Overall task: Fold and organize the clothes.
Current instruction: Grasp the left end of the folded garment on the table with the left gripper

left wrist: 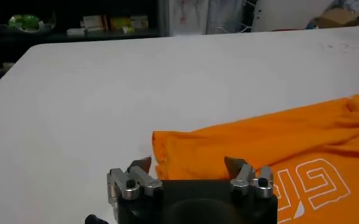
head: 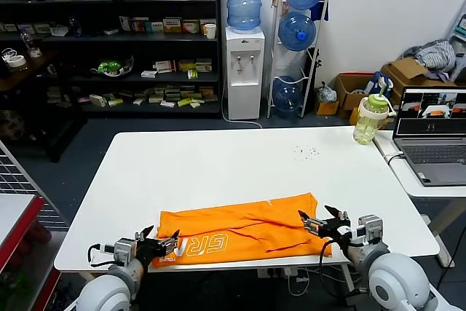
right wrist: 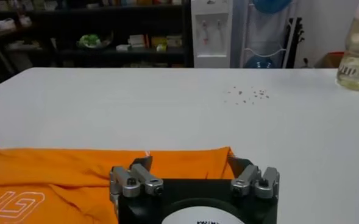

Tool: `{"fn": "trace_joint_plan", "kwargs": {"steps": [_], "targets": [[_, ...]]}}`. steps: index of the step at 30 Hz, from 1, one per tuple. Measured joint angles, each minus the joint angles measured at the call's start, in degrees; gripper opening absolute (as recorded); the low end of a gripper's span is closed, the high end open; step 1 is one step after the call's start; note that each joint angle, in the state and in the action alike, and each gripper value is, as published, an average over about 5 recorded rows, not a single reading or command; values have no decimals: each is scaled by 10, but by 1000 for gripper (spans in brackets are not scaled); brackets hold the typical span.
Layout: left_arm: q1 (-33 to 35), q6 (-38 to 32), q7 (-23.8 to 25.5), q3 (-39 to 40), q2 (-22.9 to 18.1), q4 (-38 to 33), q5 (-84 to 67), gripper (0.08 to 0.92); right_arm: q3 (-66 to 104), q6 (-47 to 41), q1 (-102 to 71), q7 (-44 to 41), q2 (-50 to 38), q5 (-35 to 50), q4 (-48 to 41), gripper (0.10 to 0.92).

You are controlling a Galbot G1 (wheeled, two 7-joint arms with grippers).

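Observation:
The clothes, one orange T-shirt (head: pixel 244 229), lie folded into a long band along the near edge of the white table (head: pixel 218 165), white lettering facing up near its left end. At that left end my left gripper (head: pixel 159 241) stands open, its jaws spread wide over the shirt's corner (left wrist: pixel 167 149) and holding nothing. My right gripper (head: pixel 322 220) is open at the right end, straddling the shirt's edge (right wrist: pixel 185 161) with its fingers (right wrist: pixel 144 164) apart. Neither gripper holds the cloth.
A green-lidded bottle (head: pixel 370 117) stands at the table's far right corner beside a laptop (head: pixel 431 136) on a side table. Small crumbs (head: pixel 306 152) dot the table top. Shelves, a water dispenser (head: pixel 244 71) and boxes stand behind.

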Motion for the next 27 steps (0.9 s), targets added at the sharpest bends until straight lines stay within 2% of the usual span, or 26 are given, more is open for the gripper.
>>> {"fn": "trace_joint_plan", "kwargs": {"steps": [3, 6, 27], "targets": [[0, -4, 0, 1, -5, 10, 2, 814, 2, 0, -5, 0, 2, -2, 1, 822], [0, -7, 1, 2, -10, 21, 3, 760, 4, 0, -8, -1, 2, -2, 2, 823], [-4, -15, 1, 9, -22, 42, 3, 161, 6, 3, -14, -4, 12, -10, -1, 823]]}}
